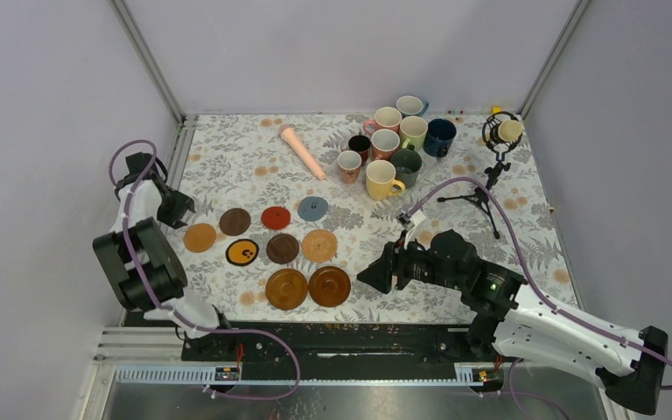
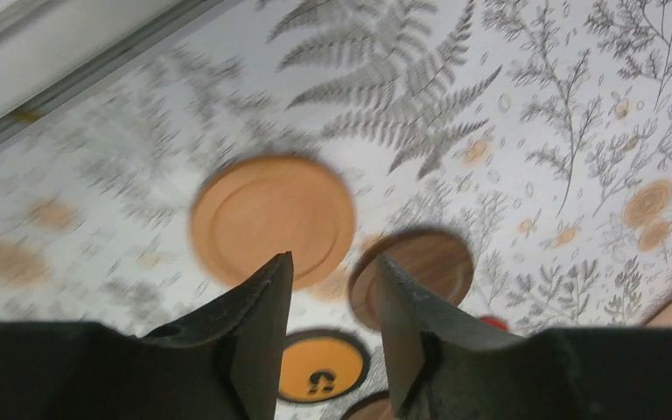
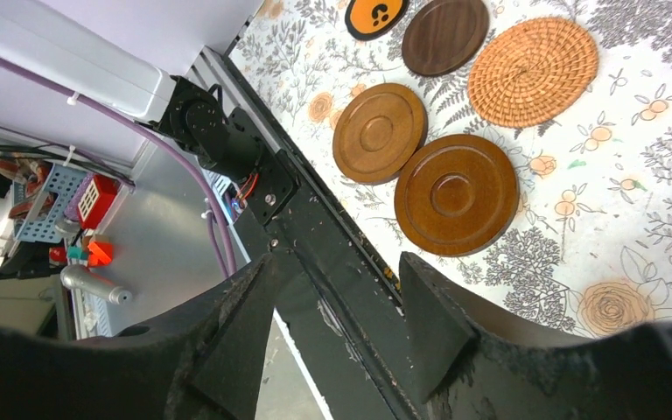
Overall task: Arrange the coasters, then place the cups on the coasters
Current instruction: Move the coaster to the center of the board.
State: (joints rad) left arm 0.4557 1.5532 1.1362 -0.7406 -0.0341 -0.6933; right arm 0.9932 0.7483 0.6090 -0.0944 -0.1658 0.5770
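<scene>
While left gripper [image 2: 332, 261] hangs parted, empty, near orange coaster [image 2: 271, 219] at frame left: nine coasters [image 1: 282, 248] grouped lower centre; cups [image 1: 385, 144] clustered upper centre-right, well apart from coasters; right gripper [image 3: 339, 262] spread, empty, lower right.

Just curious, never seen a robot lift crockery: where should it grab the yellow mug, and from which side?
Probably the near rim of the yellow mug, coming down from above with one finger inside and one outside. It stands upright, mouth open, at the front of the cluster; the dark green mug crowds its far side, and its handle juts right.
</scene>
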